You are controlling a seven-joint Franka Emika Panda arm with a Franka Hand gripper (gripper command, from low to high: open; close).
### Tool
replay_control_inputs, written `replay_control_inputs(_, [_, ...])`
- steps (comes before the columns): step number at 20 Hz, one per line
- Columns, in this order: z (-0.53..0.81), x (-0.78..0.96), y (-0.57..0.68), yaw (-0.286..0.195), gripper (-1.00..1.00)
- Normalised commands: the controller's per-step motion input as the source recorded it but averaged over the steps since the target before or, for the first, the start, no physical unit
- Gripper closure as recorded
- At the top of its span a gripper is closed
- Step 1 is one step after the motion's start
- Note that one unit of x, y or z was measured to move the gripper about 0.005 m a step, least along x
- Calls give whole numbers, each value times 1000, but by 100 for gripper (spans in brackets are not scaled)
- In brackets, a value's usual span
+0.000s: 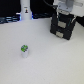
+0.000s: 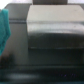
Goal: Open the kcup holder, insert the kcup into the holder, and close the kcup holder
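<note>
Nearby, black boxy kcup holder (image 1: pixel 62 27), small white green-topped kcup (image 1: pixel 24 51), fingers (image 1: pixel 64 16) spread apart

Exterior view: raised, looking down across the white worktop (image 1: pixel 50 60) from a distance, kcup holder (image 1: pixel 62 27) far off at the exterior view's right. Wrist view: pressed close against the kcup holder's dark front (image 2: pixel 50 30), blurred. Shared: only that holder.

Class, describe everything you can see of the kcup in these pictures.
The kcup is a small white, cup-shaped pod with a green top. It stands upright and alone on the white table, toward the exterior view's left, well apart from the black holder and the gripper above it. Nothing touches it but the table.
</note>
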Motion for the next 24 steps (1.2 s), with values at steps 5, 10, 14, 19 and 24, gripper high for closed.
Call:
replay_control_inputs(5, [-362,-364,25,-27,-100])
replay_control_inputs(10, [-160,-237,13,-24,100])
replay_control_inputs(14, [0,3,-9,-14,100])
replay_control_inputs(19, [-5,11,-12,-7,100])
replay_control_inputs(24, [16,134,-48,-10,100])
